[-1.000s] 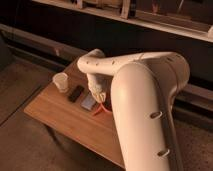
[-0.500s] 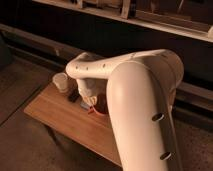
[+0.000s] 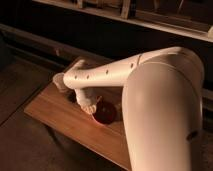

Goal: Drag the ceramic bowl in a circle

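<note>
The ceramic bowl [image 3: 106, 114] is a round dark red glossy bowl held by my gripper above the wooden table [image 3: 55, 112], near its middle. My white arm reaches across from the right and bends down to it. My gripper [image 3: 90, 107] is at the bowl's left rim, pointing down onto it. The arm's elbow covers only the right edge of the small white cup [image 3: 59, 82] at the table's far left.
A dark wall with a horizontal rail runs behind the table. Shelves run along the top of the view. The floor lies to the left and in front of the table. My large arm [image 3: 160, 110] fills the right half of the view.
The arm's elbow has swung further left, over the right edge of the white cup. The dark flat object seen beside the cup a second ago is now partly hidden. The gripper has stayed at the bowl.
</note>
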Motion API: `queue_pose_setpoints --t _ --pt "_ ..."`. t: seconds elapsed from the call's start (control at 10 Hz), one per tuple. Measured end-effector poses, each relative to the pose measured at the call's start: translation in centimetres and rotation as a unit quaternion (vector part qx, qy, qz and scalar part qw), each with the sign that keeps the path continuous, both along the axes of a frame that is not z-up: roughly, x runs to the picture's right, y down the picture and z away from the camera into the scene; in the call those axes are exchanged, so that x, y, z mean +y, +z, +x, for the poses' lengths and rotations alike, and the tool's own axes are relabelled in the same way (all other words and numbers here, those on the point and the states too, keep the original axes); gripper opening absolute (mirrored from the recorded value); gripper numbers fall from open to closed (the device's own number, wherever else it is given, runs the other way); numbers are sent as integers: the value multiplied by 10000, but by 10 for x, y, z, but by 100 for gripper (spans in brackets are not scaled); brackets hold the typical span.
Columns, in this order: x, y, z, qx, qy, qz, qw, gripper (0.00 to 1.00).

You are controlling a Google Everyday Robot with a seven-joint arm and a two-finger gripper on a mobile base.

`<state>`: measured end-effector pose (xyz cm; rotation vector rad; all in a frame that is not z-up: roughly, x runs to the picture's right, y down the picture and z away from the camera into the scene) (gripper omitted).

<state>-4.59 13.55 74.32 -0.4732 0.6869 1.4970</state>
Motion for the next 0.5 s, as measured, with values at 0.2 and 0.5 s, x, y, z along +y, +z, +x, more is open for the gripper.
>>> queue_pose_setpoints --t 0.2,0.5 --pt "14 -8 28 253 172 -102 9995 0" --pt "33 -15 77 703 476 -282 9960 0"
